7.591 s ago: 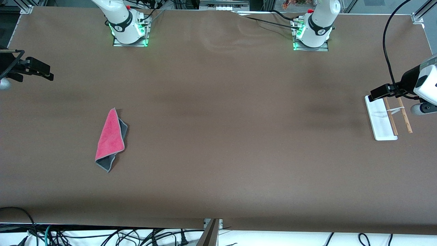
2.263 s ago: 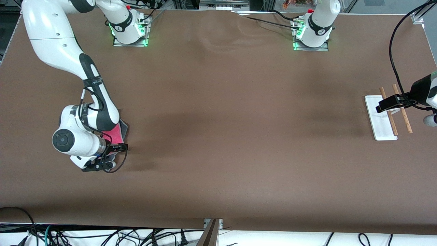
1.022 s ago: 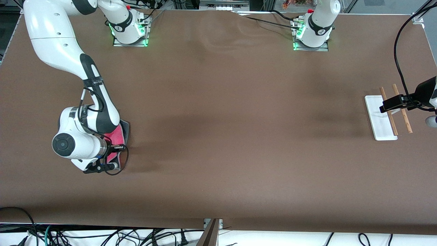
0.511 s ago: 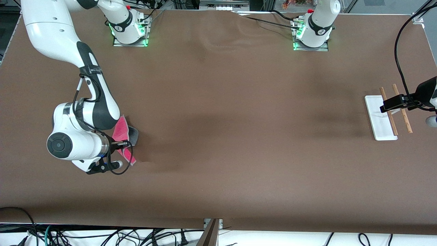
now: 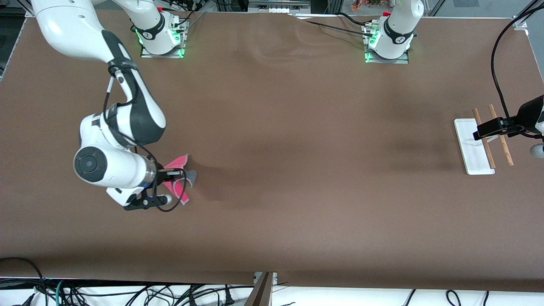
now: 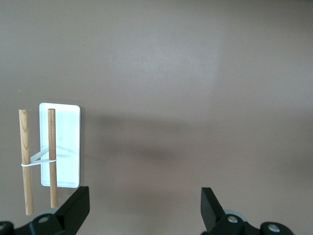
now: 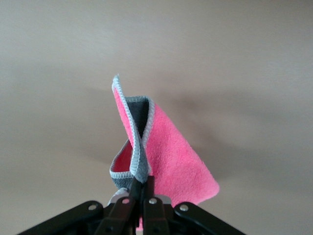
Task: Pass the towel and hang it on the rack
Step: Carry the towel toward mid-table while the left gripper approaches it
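Pink-red towel point(image 5: 176, 163) with grey edge (dark grey reverse), folded, dangling from right claw point(image 7: 138, 188) clamped on it, left claw point(image 6: 142, 208) spread apart over rack point(image 5: 474, 146)

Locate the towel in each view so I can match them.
Front view: towel hangs from the right end effector over the table, toward the right arm's end.
Left wrist view: not in it.
Right wrist view: towel pinched, dangling.
Shared landmark: the brown table.

Bare table point(image 5: 297, 170) between towel point(image 5: 178, 163), rack point(image 5: 474, 146)
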Controlling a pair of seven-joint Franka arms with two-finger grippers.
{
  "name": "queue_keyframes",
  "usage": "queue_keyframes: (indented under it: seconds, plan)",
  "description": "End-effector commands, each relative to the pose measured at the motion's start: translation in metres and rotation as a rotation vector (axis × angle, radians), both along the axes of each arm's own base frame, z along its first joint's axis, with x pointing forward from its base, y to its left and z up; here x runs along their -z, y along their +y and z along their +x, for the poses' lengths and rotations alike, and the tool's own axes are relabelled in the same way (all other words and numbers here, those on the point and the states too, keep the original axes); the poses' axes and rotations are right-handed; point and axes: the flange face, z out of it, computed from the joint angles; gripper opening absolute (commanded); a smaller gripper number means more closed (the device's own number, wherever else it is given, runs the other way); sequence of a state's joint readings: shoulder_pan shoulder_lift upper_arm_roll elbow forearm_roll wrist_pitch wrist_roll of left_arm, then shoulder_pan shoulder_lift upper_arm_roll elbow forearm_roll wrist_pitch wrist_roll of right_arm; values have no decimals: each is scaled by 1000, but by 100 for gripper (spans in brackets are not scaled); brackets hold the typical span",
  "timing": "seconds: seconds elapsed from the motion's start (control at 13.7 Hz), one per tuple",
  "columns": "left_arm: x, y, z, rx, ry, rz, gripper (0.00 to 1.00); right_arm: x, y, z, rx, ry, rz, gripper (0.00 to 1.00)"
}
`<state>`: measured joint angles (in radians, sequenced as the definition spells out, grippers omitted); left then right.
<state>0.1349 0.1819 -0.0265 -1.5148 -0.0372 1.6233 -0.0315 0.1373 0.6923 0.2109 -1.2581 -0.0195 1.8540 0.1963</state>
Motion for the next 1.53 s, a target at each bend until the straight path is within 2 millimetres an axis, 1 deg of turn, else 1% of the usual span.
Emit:
queue_keyframes:
  seconds: [0.0,0.15,0.29,0.51,0.58,0.66,0.73,0.8,0.88,0.95,1.02,1.09,1.17,1.24,1.31,1.39,1.46]
  plan:
    - [-3,3,2,-3,4,-11,100,-27,48,-9,77,-29,-2,0]
    - [-6,2,2,0,-2,-9,100,-37,75,-15,113,-48,5,0]
    - [3,0,6,12,11,-10,100,-53,107,-25,125,-71,20,0]
    - [7,-8,7,30,22,-5,100,-78,158,-45,159,-100,51,0]
    - [14,-6,6,28,38,-10,100,-86,175,-52,159,-112,63,0]
    - [18,-13,3,27,81,-17,100,-89,190,-60,155,-118,70,0]
    - [23,-23,-2,37,129,-31,100,-91,202,-67,169,-121,76,0]
    - [23,-29,-2,48,134,-37,100,-93,215,-73,188,-133,92,0]
    - [25,-48,-2,73,139,-86,100,-97,229,-79,204,-152,114,0]
    - [39,-58,-5,79,160,-168,100,-100,240,-83,207,-176,140,0]
    - [48,-67,-6,80,166,-261,100,-103,251,-89,197,-186,159,0]
    - [57,-73,-4,118,158,-308,100,-104,257,-93,190,-182,168,0]
    - [75,-81,-4,169,156,-340,100,-106,260,-97,183,-179,173,0]
    - [90,-97,-6,201,146,-391,99,-106,267,-102,188,-171,178,0]
    - [104,-107,-10,208,155,-429,99,-109,275,-108,226,-154,194,0]
    - [115,-124,-12,230,152,-454,98,-114,287,-118,255,-138,217,0]
    - [121,-147,-14,296,126,-468,98,-121,292,-120,274,-145,246,0]
